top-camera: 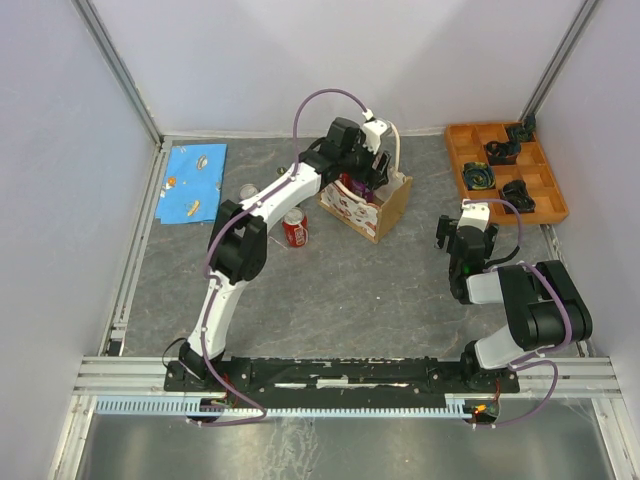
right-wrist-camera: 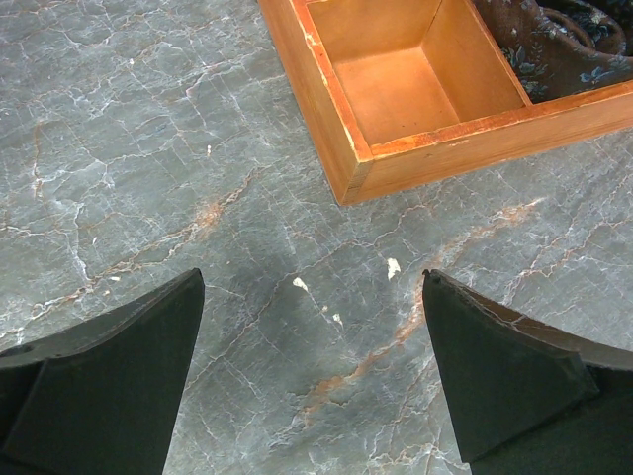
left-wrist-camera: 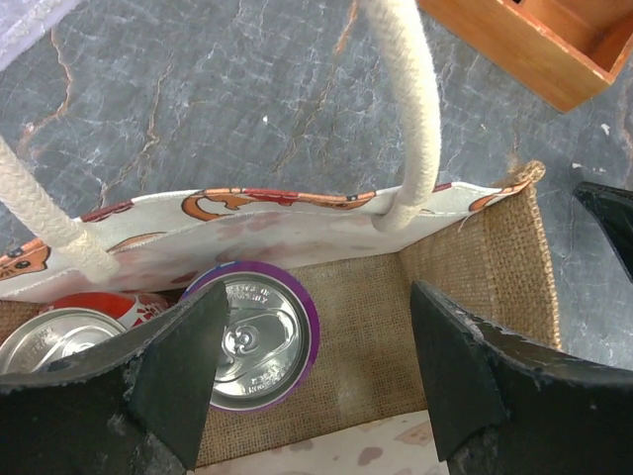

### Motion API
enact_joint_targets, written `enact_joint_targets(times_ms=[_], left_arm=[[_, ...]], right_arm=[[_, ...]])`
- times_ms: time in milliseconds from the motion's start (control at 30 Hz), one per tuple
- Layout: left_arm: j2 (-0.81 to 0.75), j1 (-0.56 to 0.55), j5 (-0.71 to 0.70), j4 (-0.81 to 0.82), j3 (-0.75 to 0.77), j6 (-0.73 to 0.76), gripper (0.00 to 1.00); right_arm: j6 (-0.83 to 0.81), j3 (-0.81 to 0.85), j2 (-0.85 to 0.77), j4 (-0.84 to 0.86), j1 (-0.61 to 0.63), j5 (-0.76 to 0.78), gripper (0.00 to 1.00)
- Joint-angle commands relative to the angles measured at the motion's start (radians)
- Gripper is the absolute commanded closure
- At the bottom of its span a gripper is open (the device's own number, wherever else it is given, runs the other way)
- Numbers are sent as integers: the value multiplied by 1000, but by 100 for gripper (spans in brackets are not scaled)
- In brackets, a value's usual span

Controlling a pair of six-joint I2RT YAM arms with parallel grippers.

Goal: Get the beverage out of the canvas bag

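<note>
Likely stiff, slick and dentable, the purple-rimmed aluminium can [left-wrist-camera: 259, 336] upright inside the tan canvas bag [left-wrist-camera: 465, 287] wants gripping across its sides by the spread left tool [left-wrist-camera: 316, 302].

Inside the canvas bag [left-wrist-camera: 475, 262] I see bare floor right of the purple-rimmed can [left-wrist-camera: 259, 341]; a white rope handle [left-wrist-camera: 410, 119] arches over its far wall.

Coarse woven cloth inside the canvas bag [left-wrist-camera: 366, 327], glossy metal lid on the purple can [left-wrist-camera: 255, 341] (handles [left-wrist-camera: 410, 119]: twisted white rope).
</note>
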Motion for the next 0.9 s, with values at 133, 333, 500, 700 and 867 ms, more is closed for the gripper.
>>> enact_joint_targets(times_ms=[133, 333, 500, 700, 867], left_arm=[[5, -2, -68, 6, 55, 53, 17], [5, -2, -109, 25, 56, 72, 15], [60, -2, -136, 12, 69, 87, 15], [77, -2, -145, -10, 61, 88, 14], [88, -2, -161, -22, 55, 89, 14]], right_arm=[[0, 26, -8, 48, 0, 2, 1], [-1, 27, -8, 48, 0, 2, 1], [-1, 26, -8, 48, 0, 2, 1], [-1, 27, -7, 48, 0, 2, 1], [-1, 27, -7, 48, 0, 2, 1]])
